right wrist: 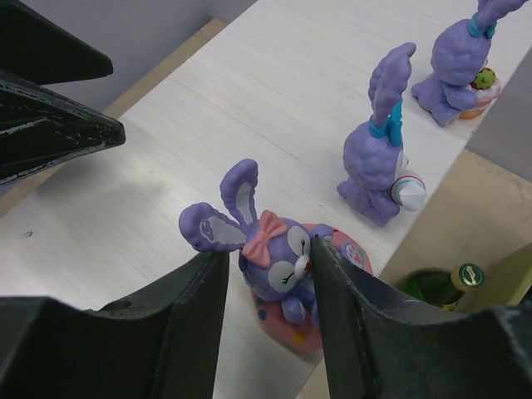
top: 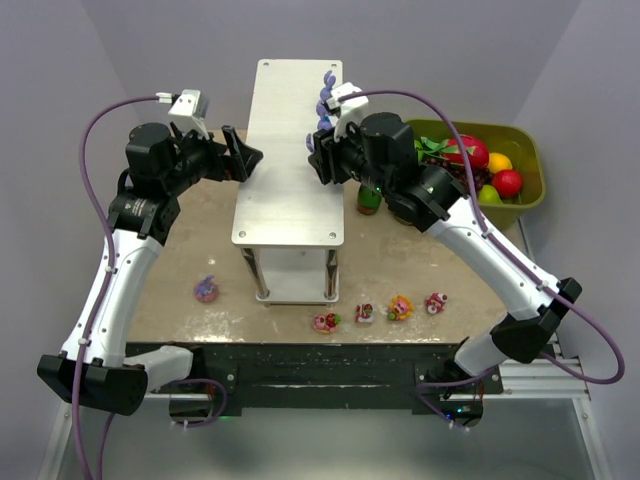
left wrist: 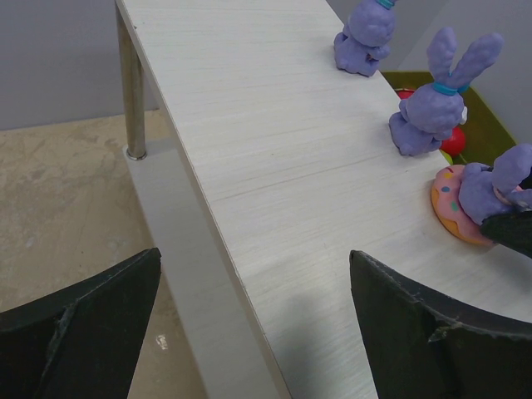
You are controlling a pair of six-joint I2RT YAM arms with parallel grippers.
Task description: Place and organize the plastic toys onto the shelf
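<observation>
The shelf has a pale top board, seen close in the left wrist view. Three purple bunnies stand along its right edge. My right gripper is opening around the nearest bunny, whose pink base rests on the board near the edge. Two more bunnies stand farther along. My left gripper hangs open over the shelf's left edge, holding nothing. Other small toys lie on the table in front: a purple one and a row of pink, red and yellow pieces.
An olive-green bin of larger fruits stands at the right. A dark green bottle stands beside the shelf under my right arm. The two grippers face each other across the board.
</observation>
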